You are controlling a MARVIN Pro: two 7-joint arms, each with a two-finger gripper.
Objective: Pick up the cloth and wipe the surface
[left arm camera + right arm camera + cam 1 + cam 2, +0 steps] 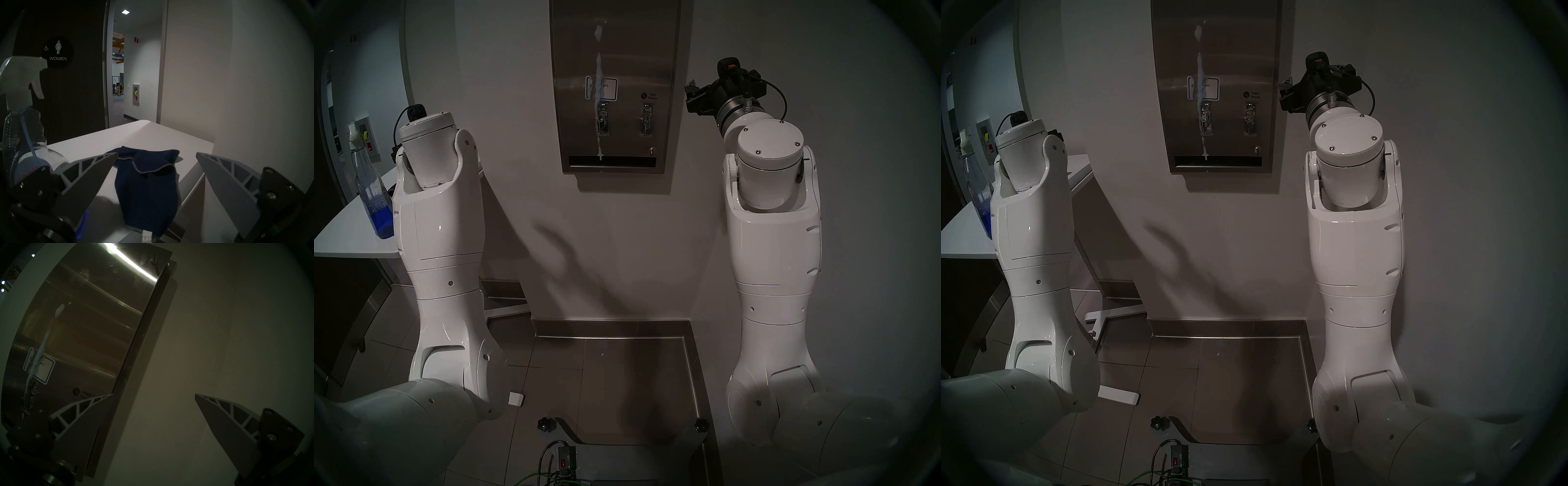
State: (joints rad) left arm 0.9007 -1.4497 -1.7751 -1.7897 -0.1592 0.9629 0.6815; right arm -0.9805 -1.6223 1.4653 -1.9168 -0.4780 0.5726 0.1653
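Item: cloth point(146, 183), navy, crumpled, on white worktop point(95, 147) at near right edge, part draped over edge.
Left gripper point(157, 155): fingers apart, empty, low over cloth, not touching.
Right gripper point(153, 394): fingers apart, empty, beside steel panel point(95, 331).
Step, judged: grasp cloth. Pinch raised fold at centre, not hanging part.
Clearance: spray bottle point(22, 135) close left; wall close right; worktop beyond cloth free.
Panel bears white streak point(599, 73).
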